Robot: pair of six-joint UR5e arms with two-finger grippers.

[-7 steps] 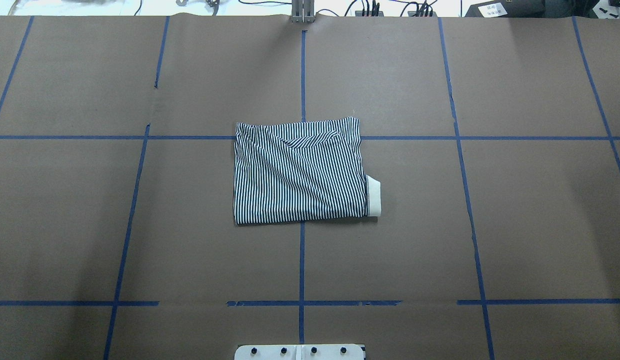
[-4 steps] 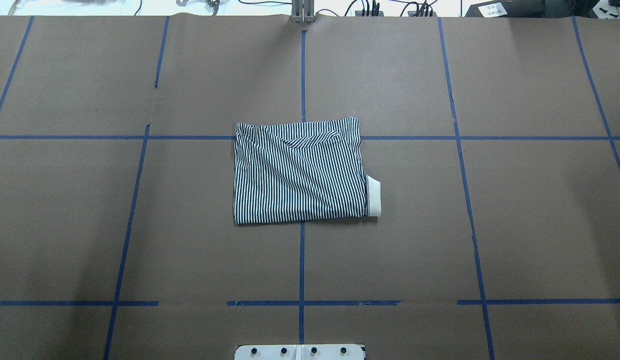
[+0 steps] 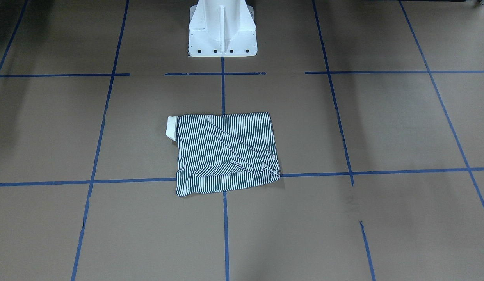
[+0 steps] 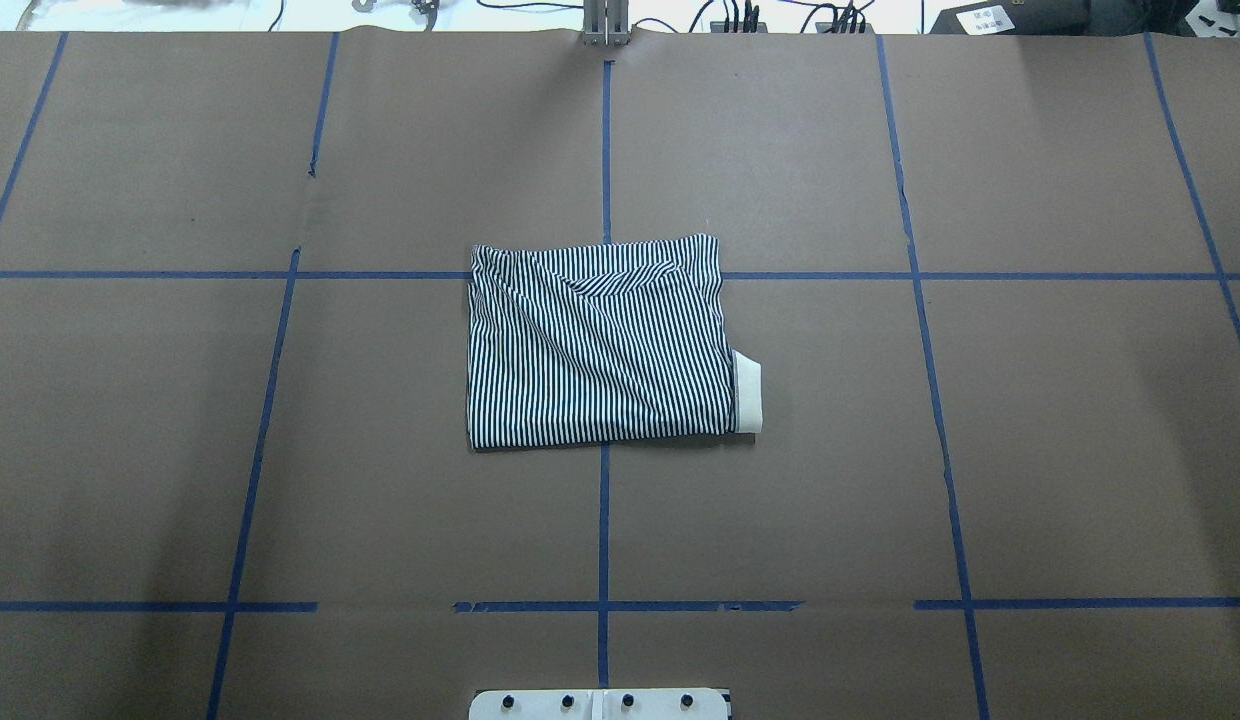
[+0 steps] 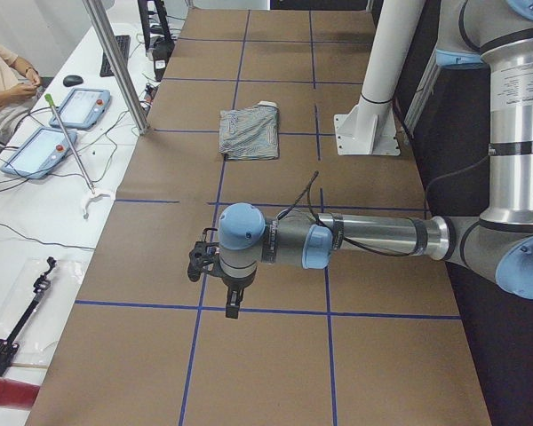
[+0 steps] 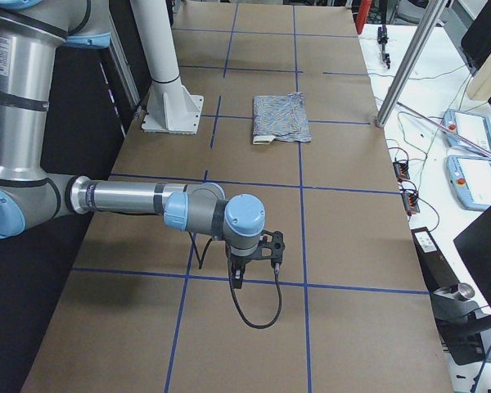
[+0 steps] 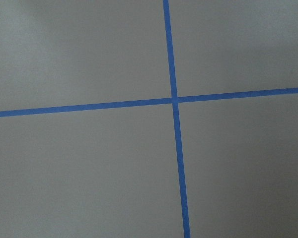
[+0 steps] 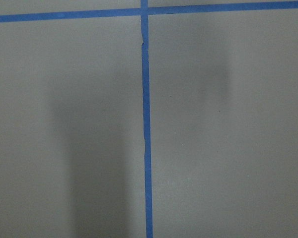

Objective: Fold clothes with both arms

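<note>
The navy-and-white striped polo shirt (image 4: 600,340) lies folded into a rough rectangle at the table's middle, its cream collar (image 4: 747,392) sticking out at one edge. It also shows in the front-facing view (image 3: 226,154), the exterior left view (image 5: 250,133) and the exterior right view (image 6: 281,117). The left gripper (image 5: 231,306) hangs over the brown table far from the shirt, at the table's left end. The right gripper (image 6: 237,278) hangs likewise at the right end. Both show only in the side views, so I cannot tell whether they are open or shut. Neither touches the shirt.
The brown table cover (image 4: 880,480) carries a grid of blue tape lines (image 4: 604,520). The white pedestal base (image 3: 222,29) stands at the robot's edge. Operator desks with tablets (image 5: 67,120) and cables flank the far side. A person sits at the exterior left view's upper left (image 5: 4,71).
</note>
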